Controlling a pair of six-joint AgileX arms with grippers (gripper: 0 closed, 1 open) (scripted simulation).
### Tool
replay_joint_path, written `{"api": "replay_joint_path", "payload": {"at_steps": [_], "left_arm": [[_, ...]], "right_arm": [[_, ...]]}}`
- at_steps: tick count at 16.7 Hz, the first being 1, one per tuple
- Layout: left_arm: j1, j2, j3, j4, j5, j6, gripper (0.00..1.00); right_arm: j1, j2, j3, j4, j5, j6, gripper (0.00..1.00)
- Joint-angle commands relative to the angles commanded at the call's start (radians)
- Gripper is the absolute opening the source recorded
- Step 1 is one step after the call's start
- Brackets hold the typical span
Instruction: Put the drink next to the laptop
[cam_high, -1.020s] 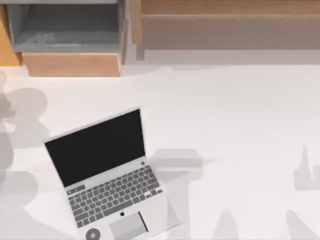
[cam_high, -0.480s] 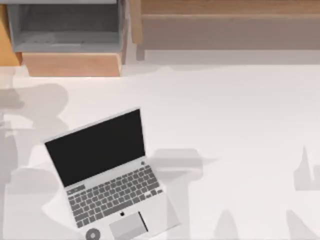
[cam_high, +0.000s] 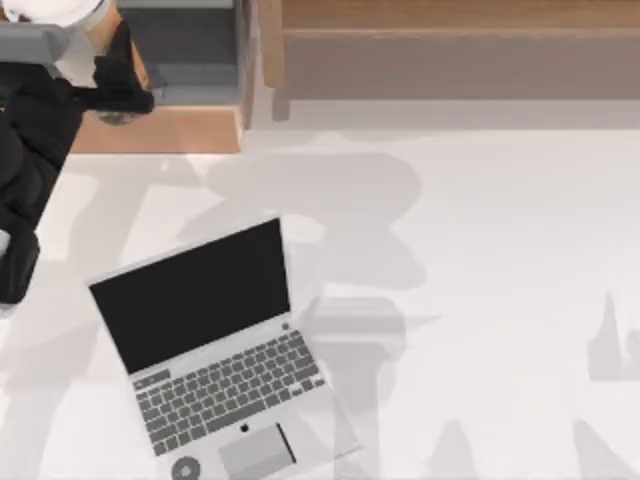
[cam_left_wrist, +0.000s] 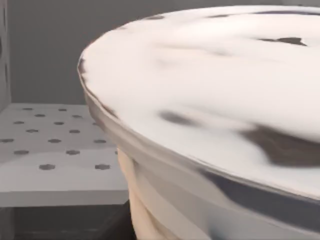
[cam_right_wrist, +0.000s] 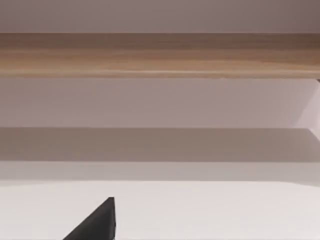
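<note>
Here the drink (cam_high: 62, 12), cut off at the frame's edge, sits by the left claw (cam_high: 112, 78)

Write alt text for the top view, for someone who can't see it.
The left arm's gripper reaches in at the top left corner beside the drink, by a wooden drawer unit. An open laptop sits angled on the white table, lower left.

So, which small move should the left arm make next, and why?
Probably carry the drink out of the drawer unit toward the bare table beside the laptop. The left gripper is at the far left corner with the cup at it, well apart from the laptop, and the left wrist view has the cup close against the camera.
</note>
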Motion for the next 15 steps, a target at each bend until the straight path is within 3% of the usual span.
{"api": "replay_joint_path", "payload": {"at_steps": [4,9,15], "left_arm": [[-0.337,-0.057,0.012,-0.086,-0.283,-0.095,0.0],[-0.743,-0.084,0.04,-0.247,-0.699,-0.213,0.0],[-1.119,-0.047,0.057,-0.476,-1.176,-0.326,0.0]], "right_arm": [[0.0,0.0,0.0,0.0,0.0,0.0,1.0],[0.0,0.0,0.0,0.0,0.0,0.0,1.0],[0.0,0.0,0.0,0.0,0.0,0.0,1.0]]}}
